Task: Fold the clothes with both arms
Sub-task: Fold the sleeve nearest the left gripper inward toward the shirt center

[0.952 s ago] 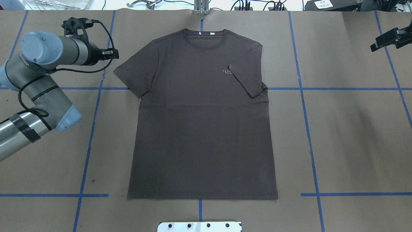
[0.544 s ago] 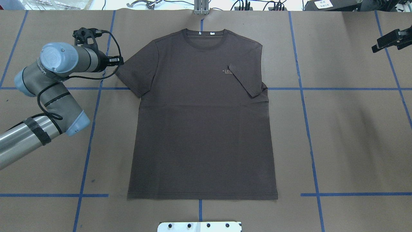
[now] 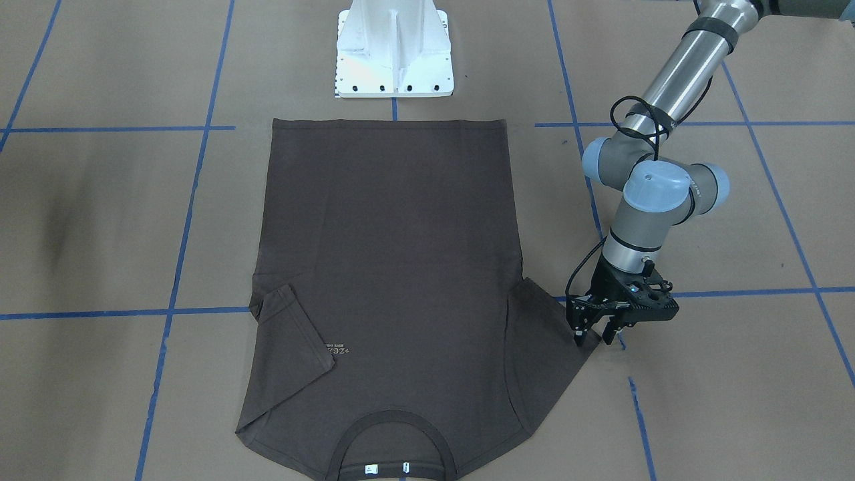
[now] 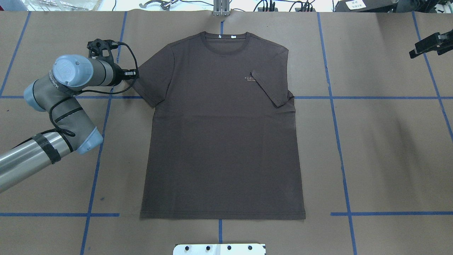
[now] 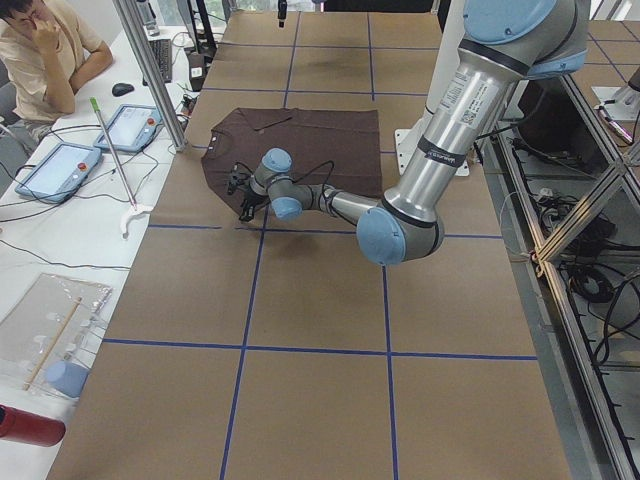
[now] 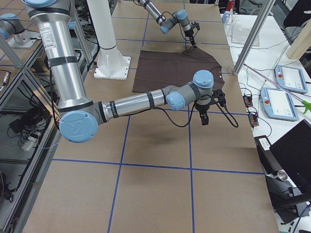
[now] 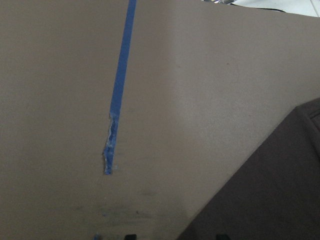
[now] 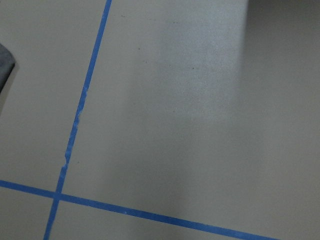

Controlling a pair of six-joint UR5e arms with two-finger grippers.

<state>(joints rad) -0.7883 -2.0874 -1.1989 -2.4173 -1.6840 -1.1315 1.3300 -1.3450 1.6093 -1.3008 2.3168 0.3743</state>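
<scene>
Work table [image 4: 389, 141] covered in brown kraft paper and divided into a large grid by strips of blue masking tape [image 4: 371, 97]. A white bolted metal base plate [image 3: 394, 50] stands on the table at the middle of one long edge. A white side bench [image 5: 70, 230] runs along the opposite long edge, with a silver aluminium post [image 5: 150, 75] rising where bench and table meet.

On the bench, beside the table:
- a light-blue-framed control tablet [image 5: 130, 125] and a second tablet [image 5: 58, 168] like it
- a thin pale rod with a green tip [image 5: 112, 155]
- a black computer mouse [image 5: 122, 89]
- a clear plastic bag [image 5: 50, 330]
- a red cylinder [image 5: 25, 427]

A person in a beige shirt [image 5: 40, 50], one hand at the face, sits at the bench's side away from the table.
</scene>
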